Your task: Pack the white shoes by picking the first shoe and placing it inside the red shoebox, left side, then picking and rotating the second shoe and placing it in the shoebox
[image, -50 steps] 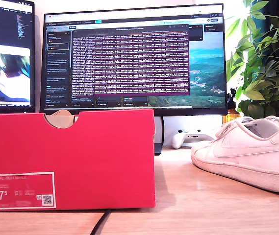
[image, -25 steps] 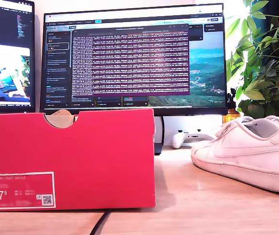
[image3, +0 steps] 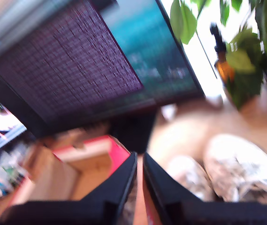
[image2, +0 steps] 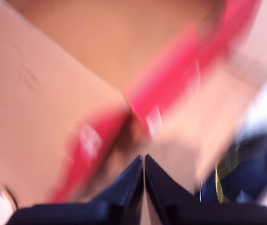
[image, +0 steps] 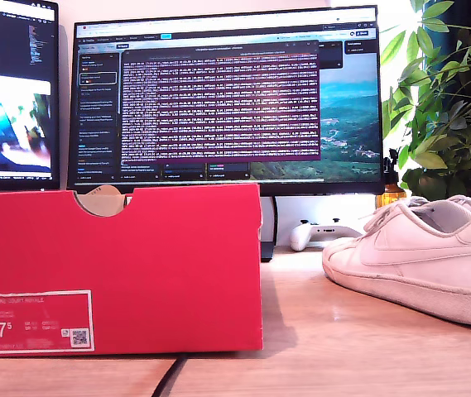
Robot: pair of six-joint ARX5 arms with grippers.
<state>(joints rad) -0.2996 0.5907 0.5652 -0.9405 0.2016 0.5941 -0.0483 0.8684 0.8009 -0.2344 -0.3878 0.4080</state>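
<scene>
Nothing moved; red shoebox (image: 136, 265) label (image: 32, 322) reads 7.5.

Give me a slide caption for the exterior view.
Bright red cardboard shoebox on a wooden desk, white leather sneakers beside it, monitors behind.

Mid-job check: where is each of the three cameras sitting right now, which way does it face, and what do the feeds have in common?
Exterior view: low at desk level, facing the red shoebox, a white shoe and monitors; no arm shows.
First wrist view: on my first gripper, blurred, looking down at the shoebox's red edge and cardboard.
Second wrist view: on my second gripper, high, tilted, facing the monitor, the open shoebox and the white shoes.
Shared: all three show the shoebox.
</scene>
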